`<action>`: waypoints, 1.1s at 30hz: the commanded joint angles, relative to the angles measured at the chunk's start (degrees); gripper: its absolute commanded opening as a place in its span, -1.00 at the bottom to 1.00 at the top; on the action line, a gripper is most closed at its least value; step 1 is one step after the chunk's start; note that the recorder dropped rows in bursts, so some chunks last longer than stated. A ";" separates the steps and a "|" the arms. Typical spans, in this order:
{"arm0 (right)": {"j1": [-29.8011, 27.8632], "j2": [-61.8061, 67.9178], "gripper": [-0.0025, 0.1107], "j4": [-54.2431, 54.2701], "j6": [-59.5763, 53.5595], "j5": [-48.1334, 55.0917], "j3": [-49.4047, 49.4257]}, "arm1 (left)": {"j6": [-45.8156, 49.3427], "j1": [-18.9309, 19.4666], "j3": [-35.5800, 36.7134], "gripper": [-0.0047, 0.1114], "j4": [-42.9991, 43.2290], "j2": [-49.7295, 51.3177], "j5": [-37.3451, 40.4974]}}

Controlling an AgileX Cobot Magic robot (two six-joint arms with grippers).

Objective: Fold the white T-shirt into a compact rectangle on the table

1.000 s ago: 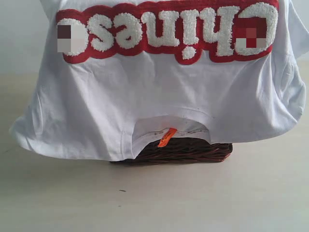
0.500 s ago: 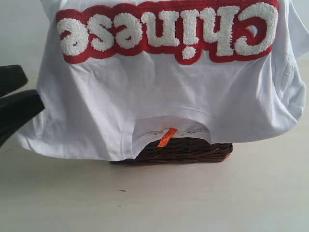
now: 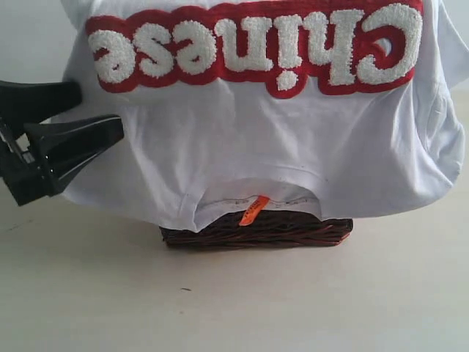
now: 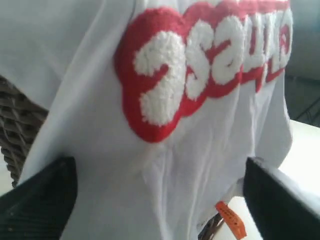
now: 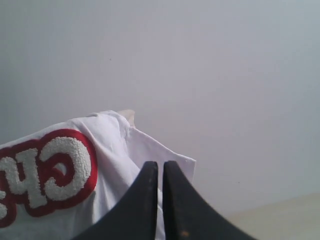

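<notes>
Exterior view has the white T-shirt draped over a basket on the counter. My left jaws stand apart around its side edge; my right jaws are together (pinching nothing). A deep bite could snag wicker and drag the basket.

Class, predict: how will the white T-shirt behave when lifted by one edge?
Probably floppy: the T-shirt drapes and creases over the basket. Likely light: thin cloth hangs loose. It may drag off the basket rather than lift flat.
</notes>
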 commanded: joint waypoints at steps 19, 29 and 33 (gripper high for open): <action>-0.21 -0.29 -0.85 -0.63 -0.43 1.01 -0.42 | 1.96 -0.45 -0.51 0.20 -3.18 5.14 -0.13; -0.21 -0.29 -0.85 -0.63 -0.43 1.01 -0.42 | 1.72 -0.45 -2.15 -0.92 -2.48 5.15 -11.12; -0.21 -0.29 -0.85 -0.63 -0.43 1.01 -0.42 | -3.69 -0.45 -6.10 -0.92 1.26 3.95 -14.02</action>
